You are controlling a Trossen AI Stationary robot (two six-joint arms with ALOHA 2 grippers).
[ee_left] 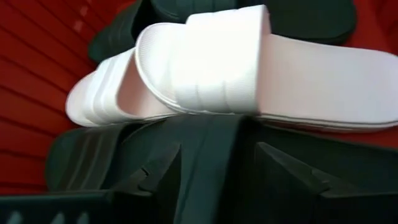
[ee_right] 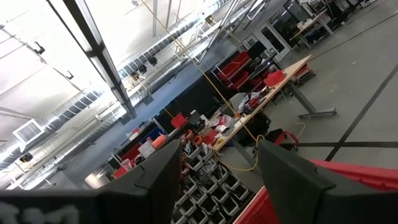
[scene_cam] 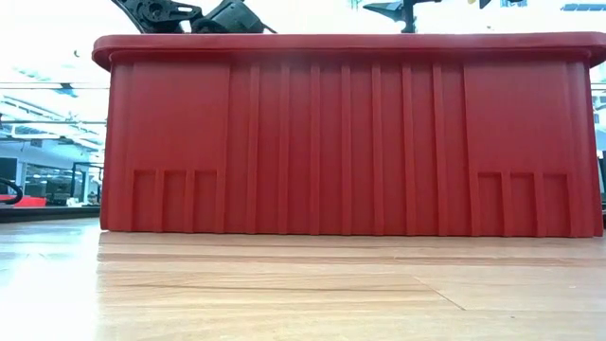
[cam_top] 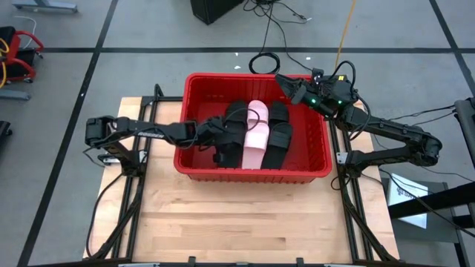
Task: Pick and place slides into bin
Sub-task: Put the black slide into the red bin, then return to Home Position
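Red bin (cam_top: 204, 165) sits on the wooden table (cam_top: 245, 222), toward its far edge. From table height, only its ribbed front wall shows, with arm parts poking above the rim.

Slides lie together inside the bin, mid-floor: two pink (cam_top: 257, 132), one overlapping the other, with black ones (cam_top: 280, 126) on either side. Exact count of black slides can't be told from above.

Left arm reaches in over the bin's left wall. Left pincer (cam_top: 225, 142) is down among the slides, fingers (ee_left: 155, 180) spread apart, nothing pinched between them. They stand right over a black slide (ee_left: 205, 149) just beside the pink pair (ee_left: 236, 62); touching or not, can't tell.

Right arm is raised above the bin's far right corner. Right pincer (cam_top: 286, 81) is spread, empty, and points up and out into the room.
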